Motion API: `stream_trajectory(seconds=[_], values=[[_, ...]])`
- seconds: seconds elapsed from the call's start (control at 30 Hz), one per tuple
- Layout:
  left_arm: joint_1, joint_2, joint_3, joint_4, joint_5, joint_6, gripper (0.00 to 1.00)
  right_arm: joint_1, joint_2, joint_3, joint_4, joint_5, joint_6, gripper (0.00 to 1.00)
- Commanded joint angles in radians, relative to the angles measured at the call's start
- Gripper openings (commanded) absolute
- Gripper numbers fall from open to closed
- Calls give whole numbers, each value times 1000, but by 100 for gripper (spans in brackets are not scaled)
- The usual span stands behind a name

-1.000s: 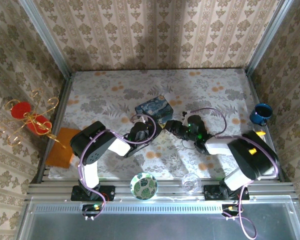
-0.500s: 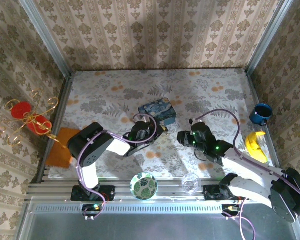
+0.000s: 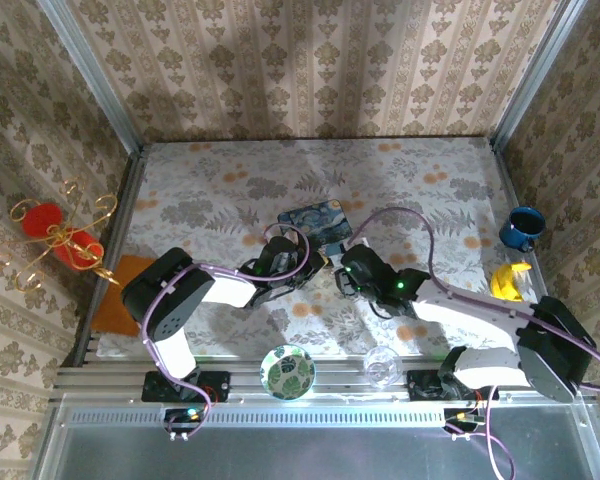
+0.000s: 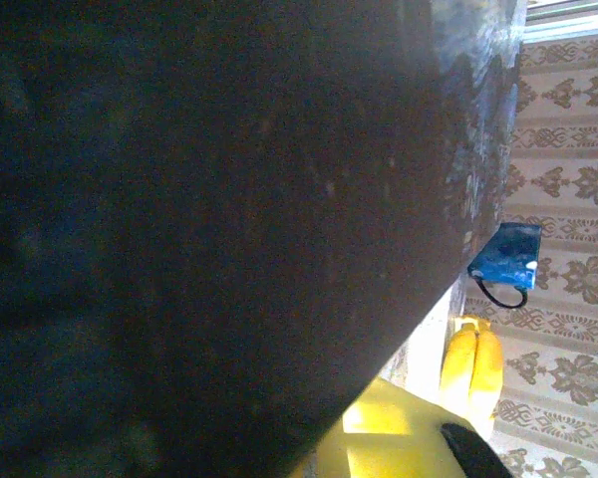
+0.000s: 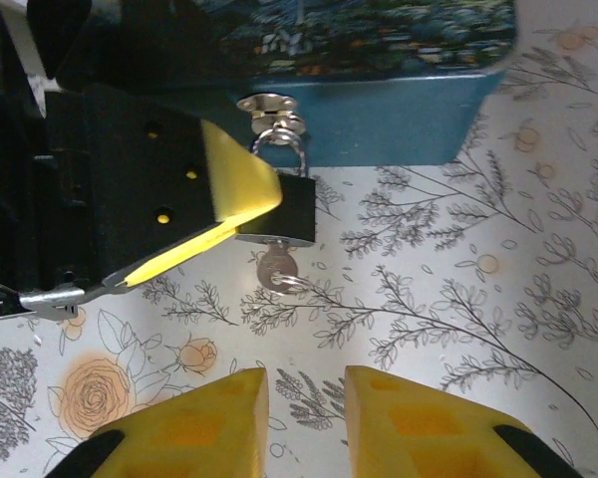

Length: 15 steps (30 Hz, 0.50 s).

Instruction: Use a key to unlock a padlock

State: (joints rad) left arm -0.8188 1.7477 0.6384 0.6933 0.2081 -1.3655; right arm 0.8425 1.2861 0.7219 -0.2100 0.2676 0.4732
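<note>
1. Right wrist view: we see the small black metal padlock with a silver shackle point(image 5: 279, 207) hanging from the silver metal hasp point(image 5: 267, 104) on the near wall of the blue rectangular tin painted with a starry night point(image 5: 399, 119), its body just beside that wall.
2. We see a small silver key point(image 5: 276, 267) sitting in the padlock's underside.
3. We find the left fingers point(image 5: 234, 184) pressed together; one yellow pad touches the padlock's left edge, and we cannot tell whether the padlock is pinched.
4. We see the right fingers point(image 5: 419, 423) spread with a narrow gap, nothing between them, near the key but apart from it.
5. From the top external view, we place the padlock just on the near side of the tin, between the two arms' tips, around the middle of the floral tabletop point(image 3: 430, 180).
6. At the right edge we see a blue mug point(image 3: 523, 227) and a yellow banana point(image 3: 508, 281).
</note>
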Motion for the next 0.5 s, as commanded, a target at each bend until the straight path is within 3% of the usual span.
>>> stream_trajectory(seconds=[0.0,0.47], values=[[12,-29,4,-44,23,15,0,20,65,58,-15,55,-65,28],[24,-40,-2,-54,41,23,0,56,281,194,-48,111,-140,32]])
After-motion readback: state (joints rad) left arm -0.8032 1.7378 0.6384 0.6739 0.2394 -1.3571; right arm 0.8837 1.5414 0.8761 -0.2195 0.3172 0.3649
